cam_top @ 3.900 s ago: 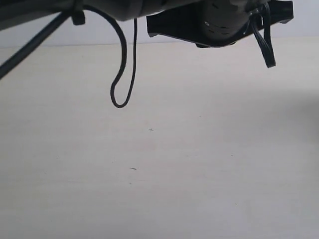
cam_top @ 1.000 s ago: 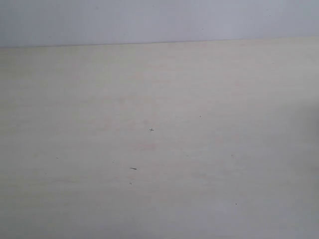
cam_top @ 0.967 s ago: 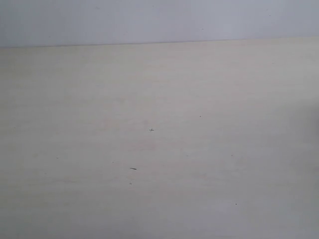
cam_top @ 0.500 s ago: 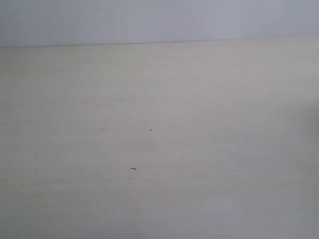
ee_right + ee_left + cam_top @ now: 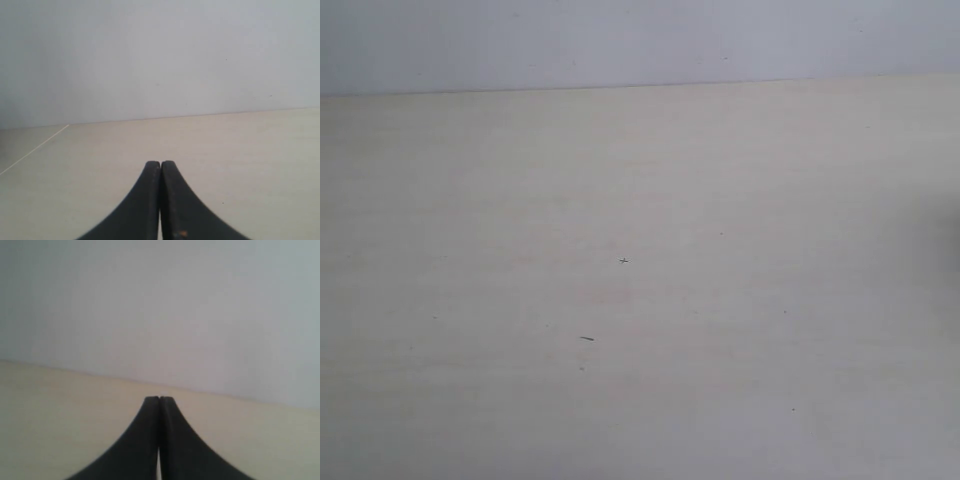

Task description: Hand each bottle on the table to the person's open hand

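Bottles: none appears in any of the three views, and no open hand shows either, so where they lie cannot be told. Either every handover is finished or the bottles sit outside the frames. As a judgement from the task alone, such a bottle would be light and fairly stiff, with a smooth, round wall that can slip or roll. The best hold would be across the body at mid-height, with a firm but not crushing squeeze, leaving the cap end free for the receiving hand.

Worktop (image 5: 640,300): a pale wood-grain surface that fills the exterior view. A tiny cross-shaped speck (image 5: 623,261) sits near the centre, and a short dark dash (image 5: 587,338) lies at 7 o'clock from it, a little apart. A faint shadow darkens the 3 o'clock edge.

Wall (image 5: 640,40): a plain grey band that meets the worktop at 12 o'clock.

Left fingers (image 5: 151,407): pressed together tip to tip with nothing between them, raised over bare worktop and aimed toward the wall.

Right fingers (image 5: 154,172): likewise closed on nothing and clear of the surface. A thin pale seam line (image 5: 35,148) crosses the worktop off to one side of them.
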Tool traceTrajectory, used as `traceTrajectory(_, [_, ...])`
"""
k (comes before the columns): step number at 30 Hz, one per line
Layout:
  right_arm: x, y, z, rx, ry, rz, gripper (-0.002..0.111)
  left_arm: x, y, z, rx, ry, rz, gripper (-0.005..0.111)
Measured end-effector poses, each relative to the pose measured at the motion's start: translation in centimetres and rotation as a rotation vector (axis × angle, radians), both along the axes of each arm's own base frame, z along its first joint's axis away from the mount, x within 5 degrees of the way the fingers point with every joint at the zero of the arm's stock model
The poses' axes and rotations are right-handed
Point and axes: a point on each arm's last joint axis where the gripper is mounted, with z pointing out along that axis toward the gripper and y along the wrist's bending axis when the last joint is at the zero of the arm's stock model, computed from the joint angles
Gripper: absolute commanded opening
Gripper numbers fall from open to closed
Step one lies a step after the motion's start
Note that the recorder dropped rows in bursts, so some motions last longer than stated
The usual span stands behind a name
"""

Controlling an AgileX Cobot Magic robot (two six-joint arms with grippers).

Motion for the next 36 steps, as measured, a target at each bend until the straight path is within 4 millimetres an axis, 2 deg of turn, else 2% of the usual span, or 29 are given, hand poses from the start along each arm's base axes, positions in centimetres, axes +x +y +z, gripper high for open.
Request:
traceTrajectory(5, [0.00, 0.00, 0.00, 0.000, 0.000, 0.000, 0.000, -0.01, 0.18, -0.84, 0.099, 0.091, 0.020, 0.000])
traceTrajectory(33, [0.00, 0.00, 0.00, 0.000, 0.000, 0.000, 0.000, -0.02, 0.14, -0.97, 0.080, 0.104, 0.015, 0.000])
traceTrajectory(36, [0.09, -0.16, -0.06, -0.073, -0.035, -0.013, 0.000, -0.02, 0.15, -1.01, 0.080, 0.108, 0.016, 0.000])
